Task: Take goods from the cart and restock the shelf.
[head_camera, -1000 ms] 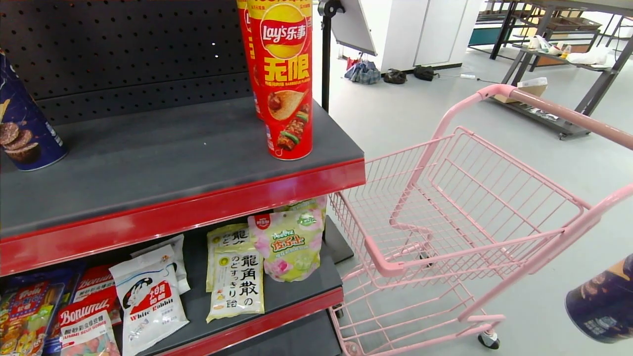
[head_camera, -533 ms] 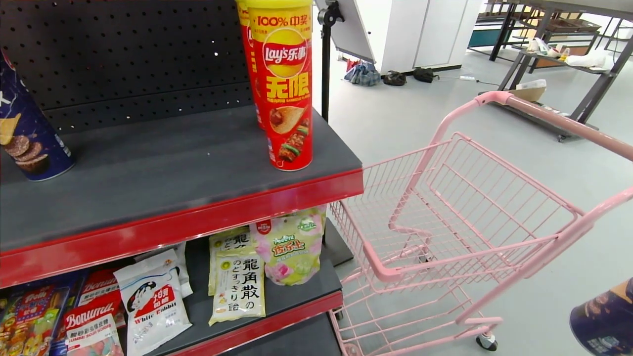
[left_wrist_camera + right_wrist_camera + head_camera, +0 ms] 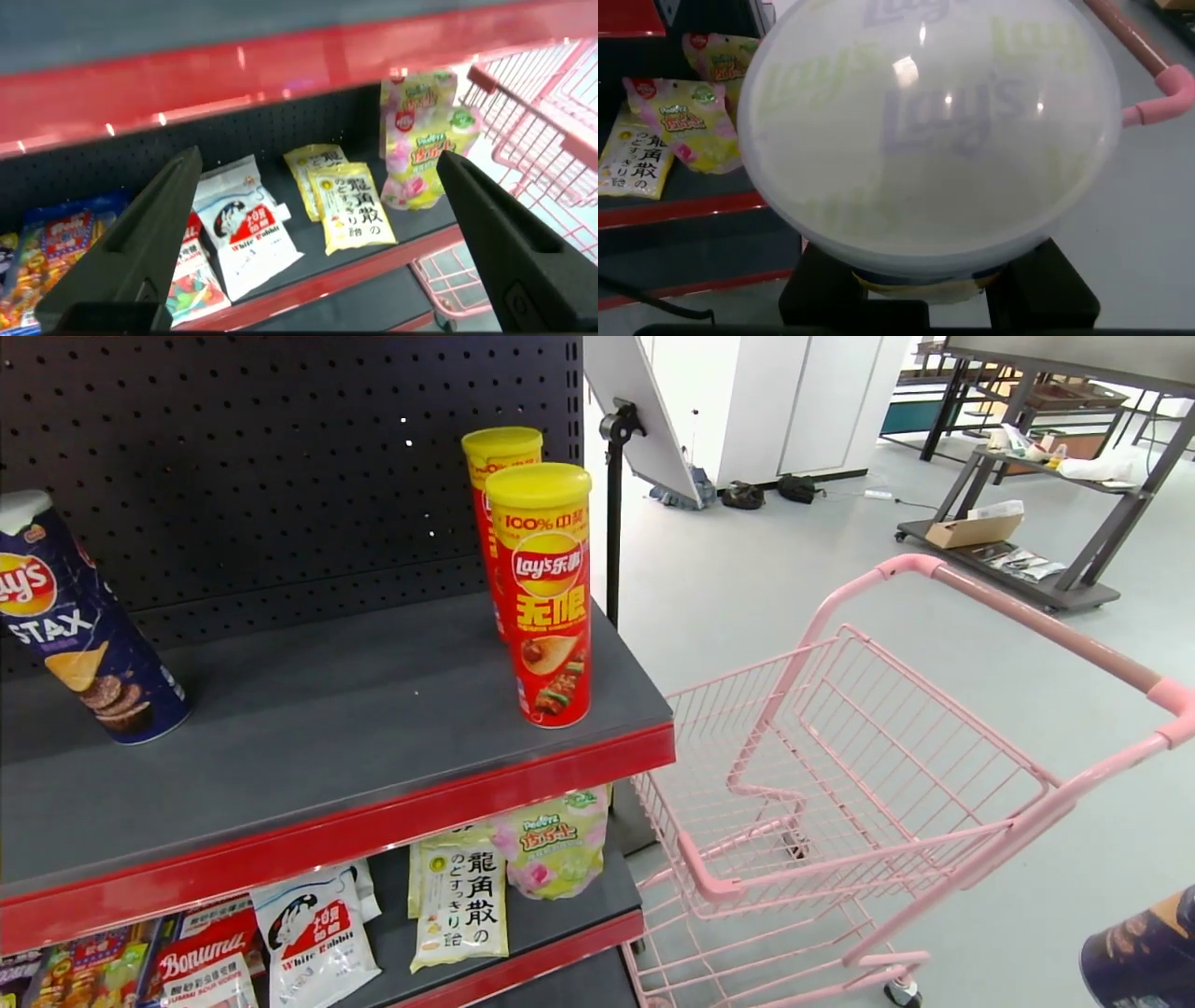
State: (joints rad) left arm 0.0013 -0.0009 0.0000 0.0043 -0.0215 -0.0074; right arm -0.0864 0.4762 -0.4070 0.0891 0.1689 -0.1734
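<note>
Down at the robot's right, near the pink cart, the dark blue chip can sits clamped in the right gripper. Across the last second the whole head view has swung upward (camera motion, nothing shelved moved), baring the upper shelf where the can likely goes. The left gripper hangs spread and empty before the bagged sweets.

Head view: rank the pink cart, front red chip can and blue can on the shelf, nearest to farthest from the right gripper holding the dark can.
1. Pink cart, beside the right gripper and its dark can.
2. Front red chip can, right end of the shelf.
3. Blue can, shelf's left end.
</note>
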